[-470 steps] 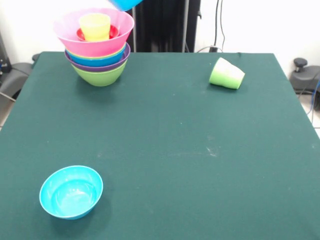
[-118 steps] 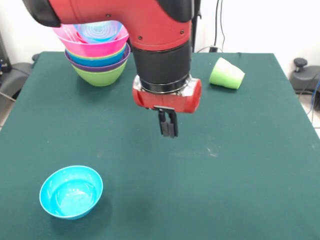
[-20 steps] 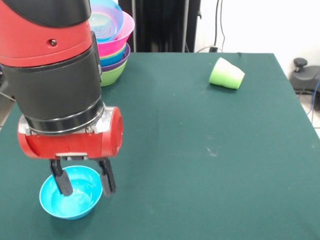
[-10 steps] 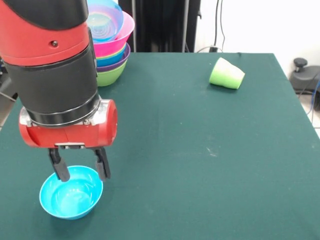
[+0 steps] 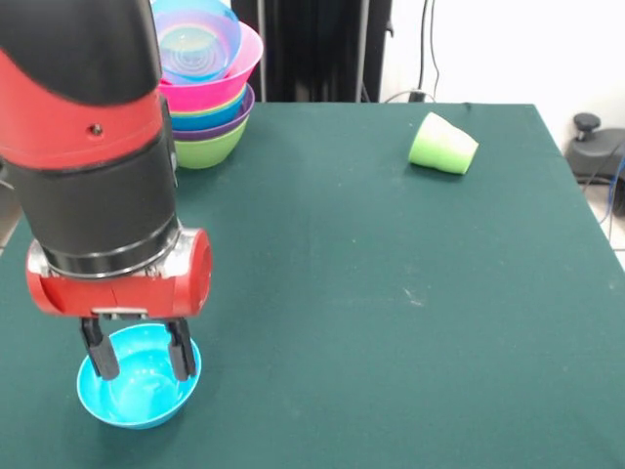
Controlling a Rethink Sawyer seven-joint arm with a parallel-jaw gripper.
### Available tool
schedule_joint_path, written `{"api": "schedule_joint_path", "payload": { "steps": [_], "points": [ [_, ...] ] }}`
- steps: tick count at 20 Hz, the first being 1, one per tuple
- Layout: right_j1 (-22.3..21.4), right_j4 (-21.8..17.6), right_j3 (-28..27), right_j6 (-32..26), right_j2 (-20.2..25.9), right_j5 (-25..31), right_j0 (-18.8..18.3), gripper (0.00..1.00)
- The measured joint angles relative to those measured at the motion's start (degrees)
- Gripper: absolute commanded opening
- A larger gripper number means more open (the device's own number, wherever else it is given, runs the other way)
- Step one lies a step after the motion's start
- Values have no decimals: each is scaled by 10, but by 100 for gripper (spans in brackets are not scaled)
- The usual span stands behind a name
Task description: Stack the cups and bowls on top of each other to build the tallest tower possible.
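Cyan bowl; light green cup.

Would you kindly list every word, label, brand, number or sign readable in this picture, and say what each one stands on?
None: no readable text shows on the arm, the gripper, the cyan bowl, the tower, the light green cup or the table.

No legible text, labels, brands or numbers anywhere: none on the arm, bowls, cup or table.
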Motion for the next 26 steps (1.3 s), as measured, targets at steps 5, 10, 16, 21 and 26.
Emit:
{"api": "schedule_joint_path", "payload": {
  "steps": [5,10,16,21,26],
  "points": [
    [10,0,4,0,-10,-25,0,100],
    [7,3,21,0,-28,-33,1,100],
    [-11,12,60,0,-47,-35,1,100],
    [-45,34,115,0,-70,-50,4,100],
    [-53,45,123,0,-76,-62,10,100]
  ]
}}
